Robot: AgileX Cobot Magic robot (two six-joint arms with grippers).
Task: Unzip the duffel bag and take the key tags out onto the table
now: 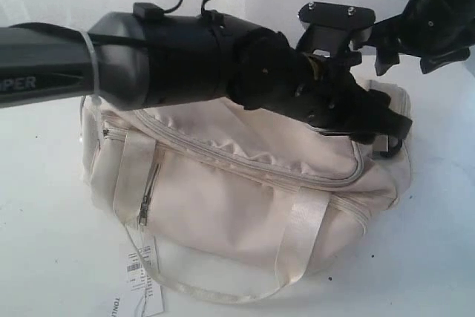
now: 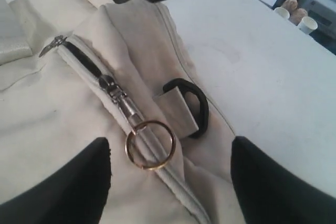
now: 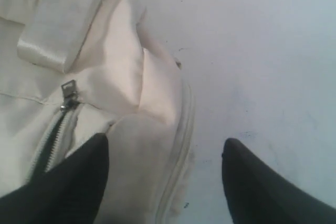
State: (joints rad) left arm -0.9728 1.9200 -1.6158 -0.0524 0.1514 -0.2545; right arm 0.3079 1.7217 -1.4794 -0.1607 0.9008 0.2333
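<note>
**White table (image 1: 438,183), duffel bag (image 1: 245,191) lying on it: both grippers hanging open over the zip**

The left gripper (image 2: 169,148) is holding its jaws spread wide, gripping nothing. The metal pull ring (image 2: 150,145) is lying between them on the bag's fabric, touching neither finger. Just past the ring the zip slider (image 2: 107,85) is sitting, with a black D-ring (image 2: 197,106) off to one side. The right gripper (image 3: 165,140) is gaping empty over the bag's end, with the zip (image 3: 52,140) by one finger and bare table beneath the other.
</note>
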